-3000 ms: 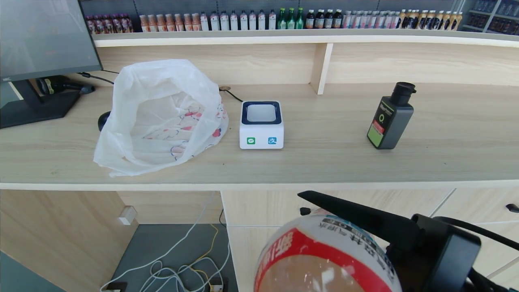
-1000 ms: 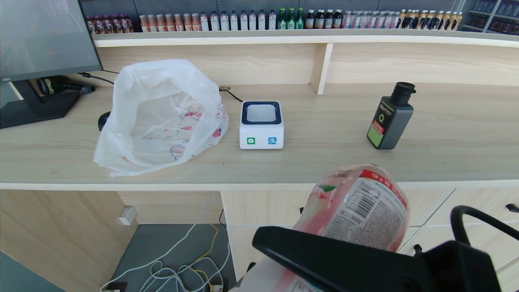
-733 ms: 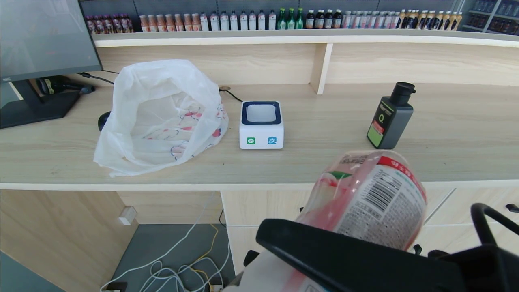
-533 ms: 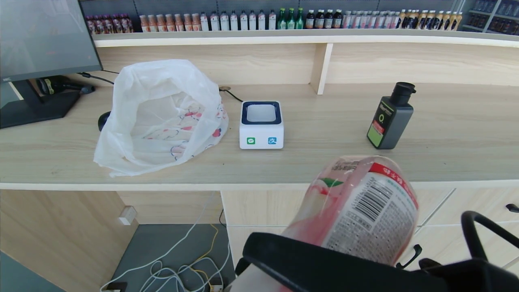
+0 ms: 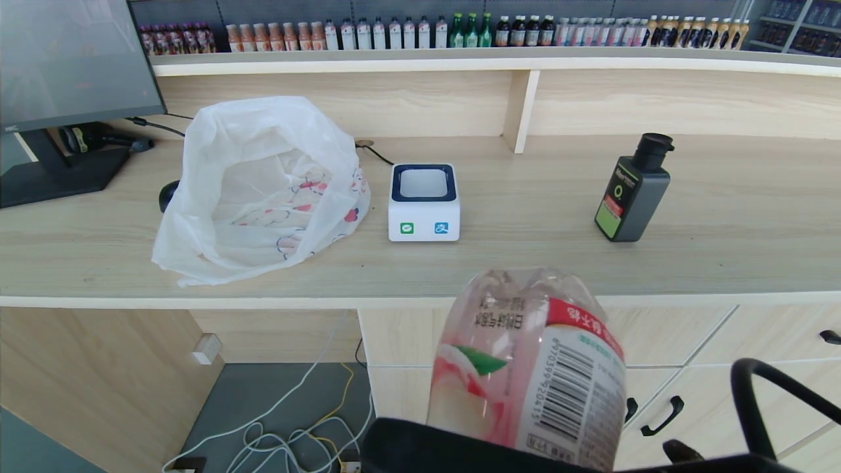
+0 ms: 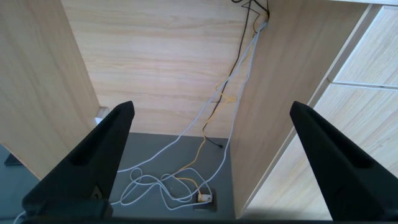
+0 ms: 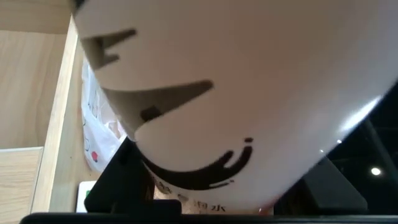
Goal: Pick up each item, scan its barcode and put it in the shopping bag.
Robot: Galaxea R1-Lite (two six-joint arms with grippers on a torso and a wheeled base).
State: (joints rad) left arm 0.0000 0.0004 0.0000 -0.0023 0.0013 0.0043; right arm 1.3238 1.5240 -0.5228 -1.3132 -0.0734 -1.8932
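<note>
Holding anything, the right gripper (image 7: pixel 236 186)?

Yes. Its black fingers (image 7: pixel 124 177) are clamped on either side of the peach drink bottle (image 5: pixel 525 368), which takes up the whole gap between them. In the head view one finger crosses the bottle's near end.

Where is that bottle, going by the scanner (image 5: pixel 424 202)?

Nearer the robot than the scanner and a little to its right. It is up in the air off the front edge of the counter (image 5: pixel 723 256), touching nothing but the gripper. It is tilted, with its clear far end toward the counter. The barcode (image 5: pixel 575 401) on the label faces up toward the head camera, not toward the scanner's window.

And the shopping bag (image 5: pixel 259 190)?

On the counter just left of the scanner, mouth open toward the robot, well apart from the held bottle. A red and blue print shows through the plastic; I cannot tell what it belongs to.

Anything right of the scanner?

A dark bottle (image 5: pixel 632 190) with a black cap, upright on the counter. It is well apart from the scanner and farther back than the held one.

The left gripper (image 6: pixel 211 168)?

Spread wide with nothing between its fingers. It is lower than the scanner, under counter level, above loose cables (image 6: pixel 180 186) on the floor.
</note>
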